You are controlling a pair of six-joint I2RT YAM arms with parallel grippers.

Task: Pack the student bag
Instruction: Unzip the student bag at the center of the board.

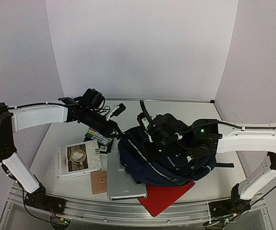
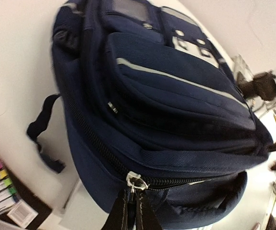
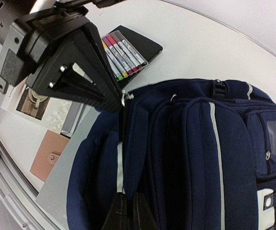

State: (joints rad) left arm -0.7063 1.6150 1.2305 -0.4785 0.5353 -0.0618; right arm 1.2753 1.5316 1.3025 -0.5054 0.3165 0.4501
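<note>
**Zipper pinched, bag braced, nothing packed yet**

Top view, clock positions taken from the bag centre. At 9 o'clock a booklet with a coffee-cup cover lay flat on the table. A marker set lay at 10 o'clock and a small brown wallet at 8. All were outside the bag, probably staged close so either arm could reach them.

The left gripper came in from 10 o'clock with its fingers closed on the zipper pull at the bag's left edge. I judged this as the grip for running the zip open.

A grey book lay at 7 o'clock, its far corner tucked under the bag.

The student bag lay on its side at the table's centre, with its front pockets turned upward. Its main zip looked mostly closed.

A red folder stuck out from under the bag at 6 o'clock.

The right gripper came in from 3 o'clock over the bag. It was clamped on a fold of bag fabric beside the zip line, likely to hold the bag against the left arm's pull.
</note>
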